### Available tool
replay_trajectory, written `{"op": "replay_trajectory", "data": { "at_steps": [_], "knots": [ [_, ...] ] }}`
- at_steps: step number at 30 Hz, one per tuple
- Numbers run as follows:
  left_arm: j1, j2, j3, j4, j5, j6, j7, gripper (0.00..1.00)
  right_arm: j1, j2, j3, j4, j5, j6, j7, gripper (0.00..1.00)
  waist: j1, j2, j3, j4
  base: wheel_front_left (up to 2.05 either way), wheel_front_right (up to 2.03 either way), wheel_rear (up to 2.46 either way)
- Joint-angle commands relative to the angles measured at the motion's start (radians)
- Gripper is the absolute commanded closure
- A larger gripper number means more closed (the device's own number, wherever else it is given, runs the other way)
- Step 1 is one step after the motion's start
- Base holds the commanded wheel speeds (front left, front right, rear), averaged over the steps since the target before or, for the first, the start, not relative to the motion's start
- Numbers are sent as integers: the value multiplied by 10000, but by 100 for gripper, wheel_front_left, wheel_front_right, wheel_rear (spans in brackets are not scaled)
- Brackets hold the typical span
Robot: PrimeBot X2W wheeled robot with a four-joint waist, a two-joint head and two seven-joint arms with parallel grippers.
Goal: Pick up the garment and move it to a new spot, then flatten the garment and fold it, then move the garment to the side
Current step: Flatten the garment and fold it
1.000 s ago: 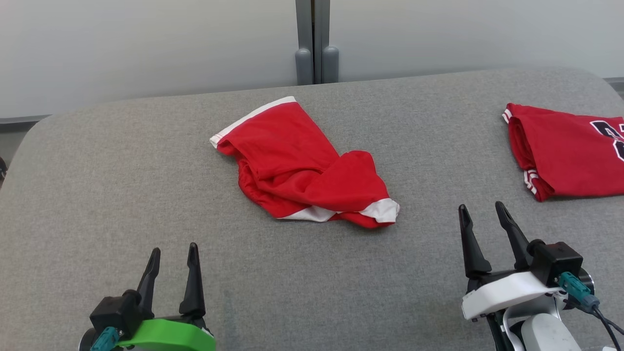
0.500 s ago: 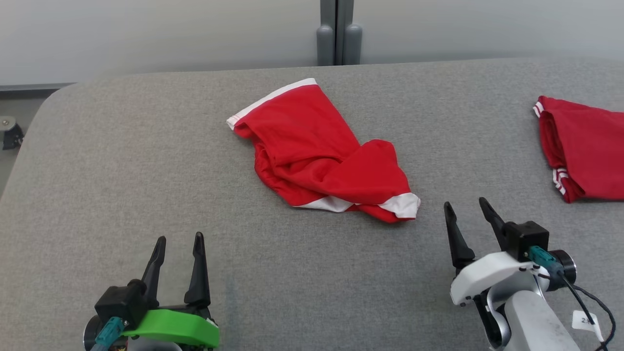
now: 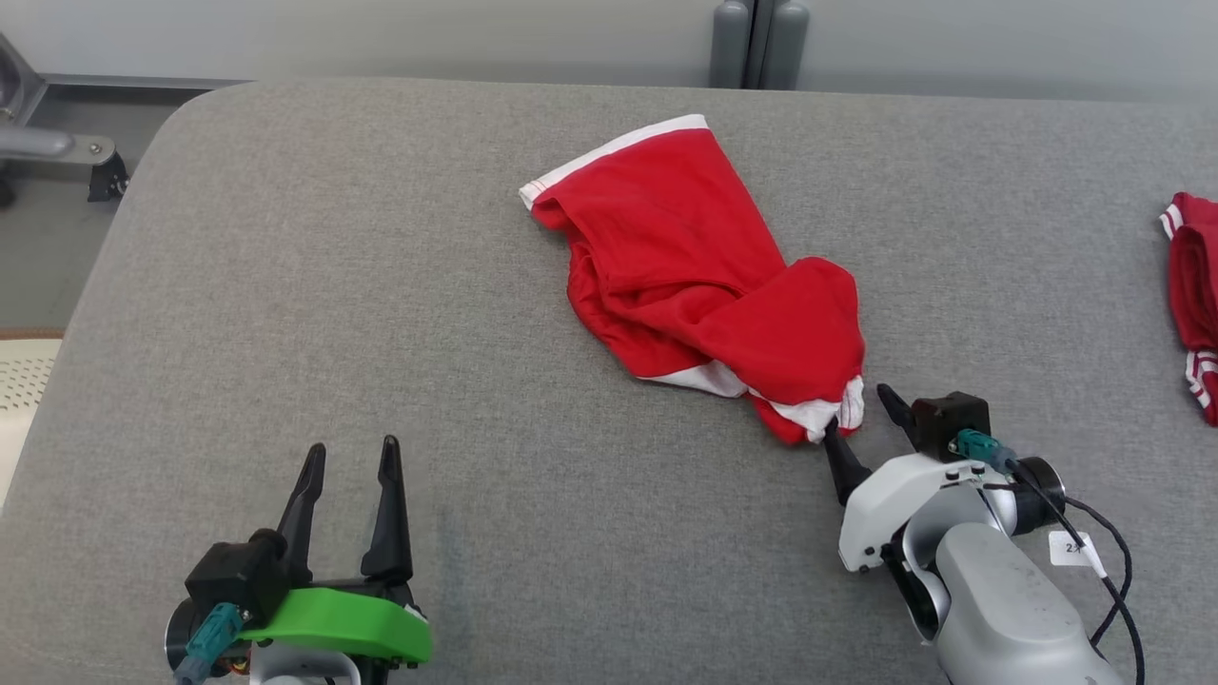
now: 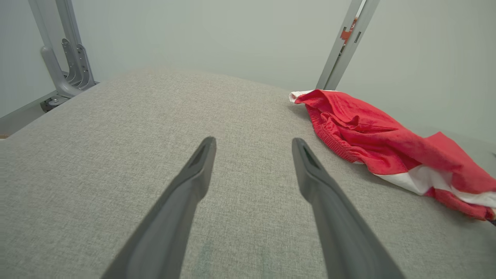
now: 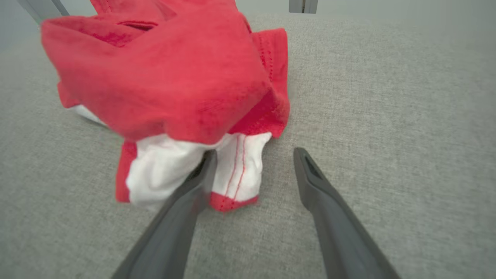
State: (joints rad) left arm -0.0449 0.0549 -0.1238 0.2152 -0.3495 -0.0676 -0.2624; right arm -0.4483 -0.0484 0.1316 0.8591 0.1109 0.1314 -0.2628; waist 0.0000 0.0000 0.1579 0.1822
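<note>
The garment (image 3: 695, 276) is a crumpled pair of red shorts with white trim, lying mid-table on the grey cloth. My right gripper (image 3: 859, 414) is open at its near right corner. In the right wrist view its left fingertip (image 5: 205, 166) pushes into the white hem of the garment (image 5: 170, 77), while the other finger rests over bare cloth. Well short of the shorts, at the lower left, my left gripper (image 3: 350, 457) stands open over the table. The left wrist view has the garment (image 4: 372, 135) off to the right of my left gripper (image 4: 252, 143).
A second red garment (image 3: 1194, 295) with white stripes lies at the table's right edge. Beyond the grey table (image 3: 285, 285), a grey post (image 3: 756, 43) stands against the pale wall. A metal frame foot (image 3: 57, 152) shows past the far left corner.
The head camera has turned left, shifting the whole picture right. My right gripper has moved left and down to the garment's near corner, and that corner has bunched up. The left gripper has moved slightly.
</note>
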Motion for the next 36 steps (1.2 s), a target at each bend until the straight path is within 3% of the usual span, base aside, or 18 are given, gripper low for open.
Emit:
{"op": "replay_trajectory", "data": {
  "at_steps": [1,2,3,4,5,16,27,28,29,30,31,36],
  "knots": [
    [-158,-15,58,10,111,-39,-32,0,-178,-39,81,194,113,-16,-25,11,0,0,96,125,0,0,0],
    [-156,-19,73,10,123,-40,-30,0,-268,-38,124,293,153,-16,-25,56,0,0,100,129,0,0,0],
    [-149,-21,91,1,130,-39,-30,0,-350,-38,120,312,217,-16,-25,69,0,0,104,118,0,0,0],
    [-135,-25,115,-14,134,-38,-30,0,-380,-42,67,283,227,-16,-25,89,0,0,102,97,0,0,0],
    [-113,-26,139,-33,137,-32,-30,0,-387,-42,11,214,258,-16,-25,100,0,0,103,62,0,0,0],
    [-31,-39,131,-50,152,-87,-30,0,290,-194,-2102,-1453,-606,-16,-25,100,0,0,50,-551,0,0,0],
    [2,-40,43,-8,90,-91,-32,0,881,-551,-3818,-1455,-1284,-16,-26,100,0,0,40,-659,0,0,0],
    [13,-40,41,5,96,-94,-30,0,902,-560,-3926,-1402,-1377,-16,-26,89,0,0,17,-659,0,0,0],
    [27,-40,38,17,105,-101,-31,0,923,-544,-4024,-1372,-1469,-16,-26,53,0,0,-17,-662,0,0,0],
    [42,-41,27,34,114,-103,-32,0,935,-514,-4096,-1352,-1513,-16,-26,5,0,0,-50,-667,0,0,0],
    [58,-39,8,53,129,-106,-32,0,948,-466,-4192,-1396,-1537,-16,-26,0,0,0,-105,-683,0,0,0],
    [145,-40,-37,116,213,-112,-31,0,1195,-240,-4273,-2039,-1455,-16,-26,0,0,0,-384,-837,0,0,0]
  ]
}}
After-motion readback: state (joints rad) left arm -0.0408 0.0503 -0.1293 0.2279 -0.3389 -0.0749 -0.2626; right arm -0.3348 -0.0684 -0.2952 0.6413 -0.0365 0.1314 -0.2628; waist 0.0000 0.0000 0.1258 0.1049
